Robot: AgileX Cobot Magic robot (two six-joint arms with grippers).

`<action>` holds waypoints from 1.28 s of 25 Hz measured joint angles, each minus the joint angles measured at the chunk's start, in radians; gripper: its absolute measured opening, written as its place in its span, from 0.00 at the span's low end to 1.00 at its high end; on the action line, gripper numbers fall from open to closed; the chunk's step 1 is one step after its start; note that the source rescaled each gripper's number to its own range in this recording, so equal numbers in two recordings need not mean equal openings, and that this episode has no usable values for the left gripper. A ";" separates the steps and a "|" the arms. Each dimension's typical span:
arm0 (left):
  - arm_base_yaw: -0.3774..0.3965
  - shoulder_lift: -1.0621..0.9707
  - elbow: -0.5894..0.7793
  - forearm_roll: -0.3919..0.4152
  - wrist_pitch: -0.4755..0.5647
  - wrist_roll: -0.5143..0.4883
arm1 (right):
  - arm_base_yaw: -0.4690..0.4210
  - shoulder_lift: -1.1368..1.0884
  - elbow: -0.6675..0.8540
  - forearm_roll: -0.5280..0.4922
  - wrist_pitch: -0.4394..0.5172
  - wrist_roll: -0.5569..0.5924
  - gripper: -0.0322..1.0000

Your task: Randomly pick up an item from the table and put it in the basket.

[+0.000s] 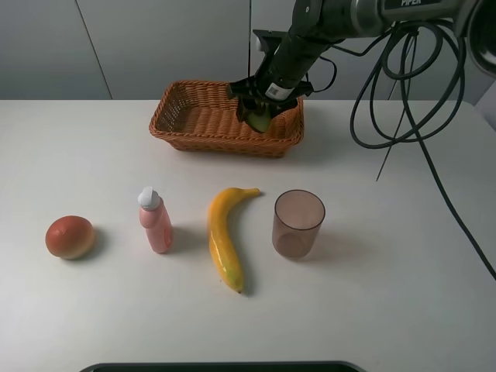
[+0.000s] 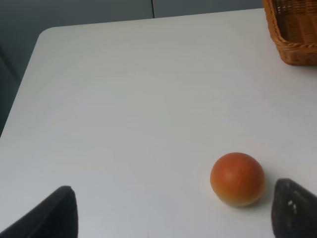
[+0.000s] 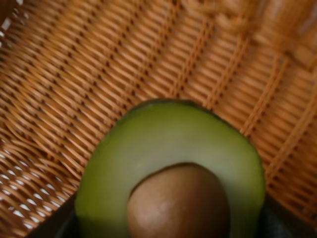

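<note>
Right pincer (image 1: 260,107): clamped on the avocado half (image 3: 168,148), with the cut face and brown pit towards the wrist camera. It is held low inside the right end of the basket (image 1: 186,116), with the weave close behind. Contact with the basket floor cannot be determined. Judgement: the low hold lets a release set it down gently within the rim.

Left pincer (image 2: 178,215): jaws apart, empty, over the table (image 2: 124,99) near a round red-orange fruit (image 2: 237,178), well clear of the working arm.

Writing: "PIPER" on the right arm. The white label near the pincer is illegible.
</note>
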 joint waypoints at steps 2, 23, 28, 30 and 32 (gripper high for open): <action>0.000 0.000 0.000 0.000 0.000 0.000 | 0.000 0.011 0.000 0.002 0.002 0.000 0.03; 0.000 0.000 0.000 0.000 0.000 0.000 | 0.000 -0.045 -0.004 -0.006 0.022 -0.043 0.99; 0.000 0.000 0.000 0.000 0.000 0.000 | 0.000 -0.162 -0.004 -0.087 0.088 -0.044 1.00; 0.000 0.000 0.000 0.000 0.000 0.000 | -0.002 -0.226 -0.004 -0.147 0.139 -0.034 1.00; 0.000 0.000 0.000 0.000 0.000 0.000 | -0.016 -0.311 -0.004 -0.202 0.200 -0.028 1.00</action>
